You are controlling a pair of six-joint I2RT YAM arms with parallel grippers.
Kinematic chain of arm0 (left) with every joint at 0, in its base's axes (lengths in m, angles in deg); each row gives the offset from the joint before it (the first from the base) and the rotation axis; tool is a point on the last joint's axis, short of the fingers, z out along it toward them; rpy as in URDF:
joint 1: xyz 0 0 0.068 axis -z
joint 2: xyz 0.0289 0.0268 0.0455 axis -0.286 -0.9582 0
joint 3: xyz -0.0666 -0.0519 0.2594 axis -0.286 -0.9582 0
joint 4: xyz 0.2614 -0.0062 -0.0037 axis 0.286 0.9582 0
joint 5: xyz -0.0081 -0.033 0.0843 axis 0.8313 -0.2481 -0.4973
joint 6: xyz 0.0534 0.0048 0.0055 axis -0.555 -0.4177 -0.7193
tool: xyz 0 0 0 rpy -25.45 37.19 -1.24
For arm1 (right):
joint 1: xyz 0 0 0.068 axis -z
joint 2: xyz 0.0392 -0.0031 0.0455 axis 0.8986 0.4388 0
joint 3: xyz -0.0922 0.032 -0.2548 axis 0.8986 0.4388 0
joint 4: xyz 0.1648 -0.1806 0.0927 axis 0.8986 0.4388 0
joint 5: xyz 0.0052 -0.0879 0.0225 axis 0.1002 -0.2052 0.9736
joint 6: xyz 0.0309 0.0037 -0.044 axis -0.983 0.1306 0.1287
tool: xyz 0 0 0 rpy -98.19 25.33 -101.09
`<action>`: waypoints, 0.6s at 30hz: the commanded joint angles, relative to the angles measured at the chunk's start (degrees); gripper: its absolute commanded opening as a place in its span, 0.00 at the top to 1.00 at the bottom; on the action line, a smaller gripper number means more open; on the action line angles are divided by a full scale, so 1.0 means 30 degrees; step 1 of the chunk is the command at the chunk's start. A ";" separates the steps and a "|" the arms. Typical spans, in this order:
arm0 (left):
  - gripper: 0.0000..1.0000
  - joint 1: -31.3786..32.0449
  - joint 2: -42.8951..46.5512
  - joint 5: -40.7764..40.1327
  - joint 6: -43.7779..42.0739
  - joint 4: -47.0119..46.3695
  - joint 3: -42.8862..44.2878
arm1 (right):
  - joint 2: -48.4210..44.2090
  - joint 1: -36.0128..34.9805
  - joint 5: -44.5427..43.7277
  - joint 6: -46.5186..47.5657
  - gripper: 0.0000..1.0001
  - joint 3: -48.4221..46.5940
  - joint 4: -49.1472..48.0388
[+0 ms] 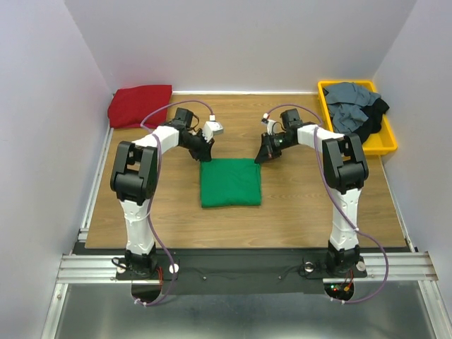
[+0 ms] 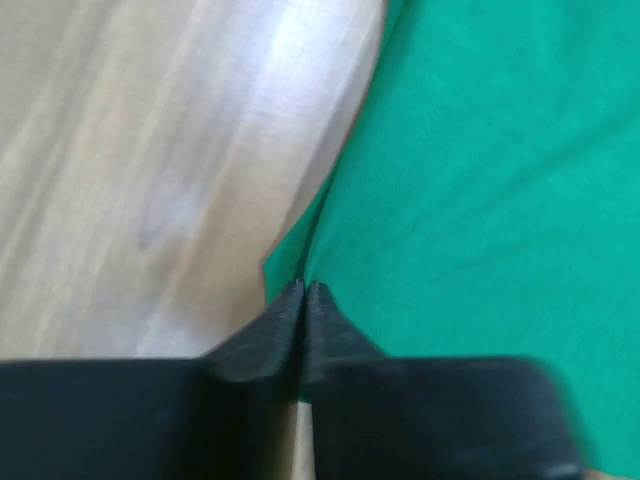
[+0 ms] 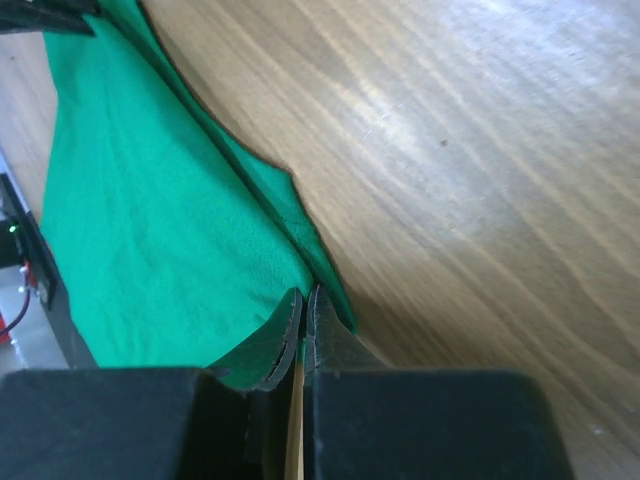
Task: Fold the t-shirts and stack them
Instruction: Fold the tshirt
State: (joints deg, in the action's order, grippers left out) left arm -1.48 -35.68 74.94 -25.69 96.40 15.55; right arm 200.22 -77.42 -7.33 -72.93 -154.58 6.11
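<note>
Folded green t-shirt: right pincer clenched on its far-right corner. The left pincer is nearly closed, tips touching the far-left corner; cannot tell if grasping.

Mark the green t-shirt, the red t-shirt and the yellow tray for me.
green t-shirt (image 1: 229, 182), top external view, middle of folded square.
red t-shirt (image 1: 140, 104), top external view, middle of the cloth.
yellow tray (image 1: 381, 147), top external view, bare near rim.

Matt cloth t-shirt, glossy wooden table
</note>
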 commanded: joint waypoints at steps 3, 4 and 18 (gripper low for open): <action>0.68 -0.1380 -0.1129 -0.0851 0.2046 -0.1257 0.2038 | -0.0207 0.0178 -0.3076 -0.0648 0.91 -0.1209 -0.1596; 0.66 -0.2021 -0.0984 -0.0528 0.2607 -0.1610 0.2158 | -0.0352 0.0207 -0.3343 -0.0738 0.85 -0.1416 -0.1654; 0.57 -0.2206 0.5078 0.5097 1.6723 -1.3129 -0.5676 | -0.3609 0.0149 0.1971 -0.9508 0.47 0.1471 -0.6891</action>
State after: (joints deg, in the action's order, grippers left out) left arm -10.16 -22.89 83.24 6.99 74.37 7.04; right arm 189.73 -76.37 -13.63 -86.70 -155.47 -3.40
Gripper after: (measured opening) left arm 0.429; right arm 0.575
